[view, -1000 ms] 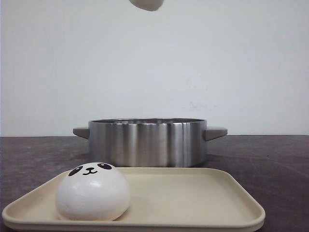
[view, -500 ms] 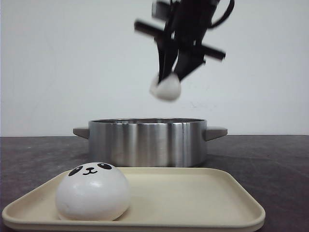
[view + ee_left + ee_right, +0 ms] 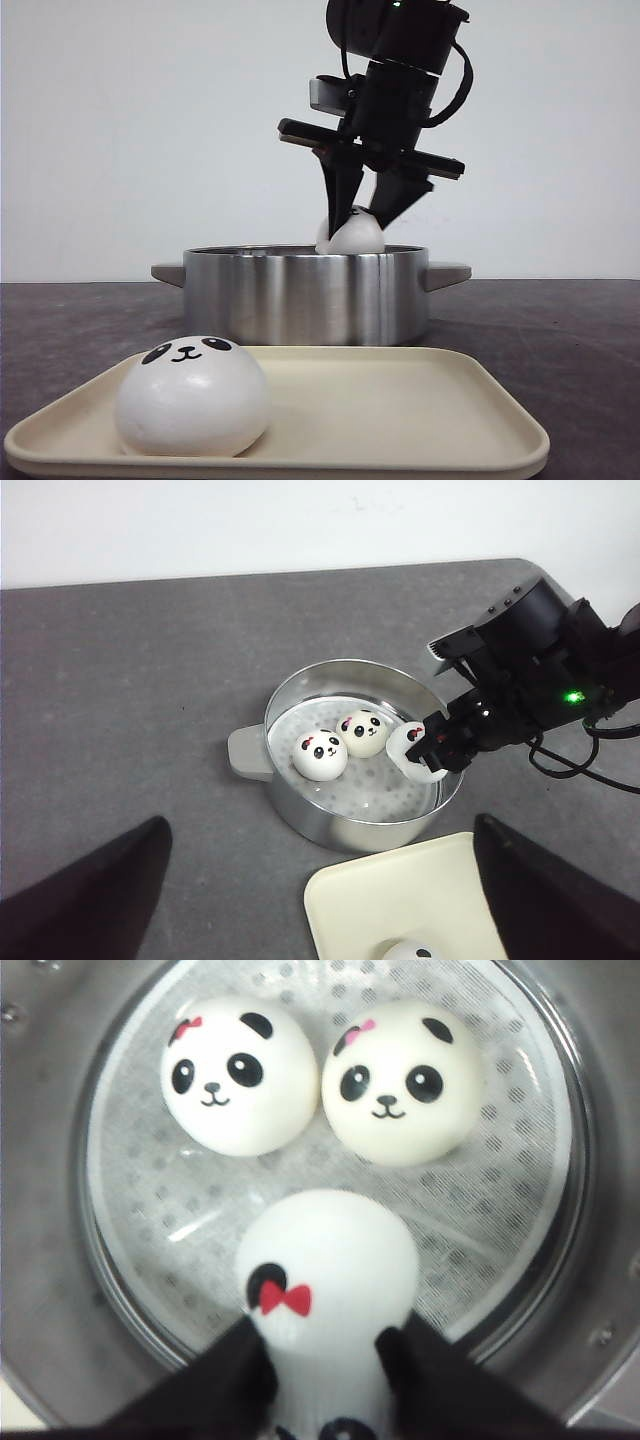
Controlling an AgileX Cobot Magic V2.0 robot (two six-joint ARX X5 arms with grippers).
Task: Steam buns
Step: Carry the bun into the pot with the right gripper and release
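Your right hand [image 3: 360, 222] grips a panda bun [image 3: 352, 235] just above the steamer pot [image 3: 305, 295] rim; released here, it could bump the two buns [image 3: 240, 1075] on the perforated plate. One more bun [image 3: 192, 397] waits on the near tray [image 3: 440, 410]. Left hand [image 3: 320, 900] looks open.

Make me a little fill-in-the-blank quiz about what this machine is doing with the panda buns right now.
1. The right gripper is shut on a glossy white panda-faced bun above the round stainless-steel steamer pot, which already holds ____ other buns.
2. The beige rectangular plastic tray carries ____ bun.
3. The steamer pot stands ____ the tray in the front view.
4. The held bun bears a small ____ bow.

Missing words: two; one; behind; red
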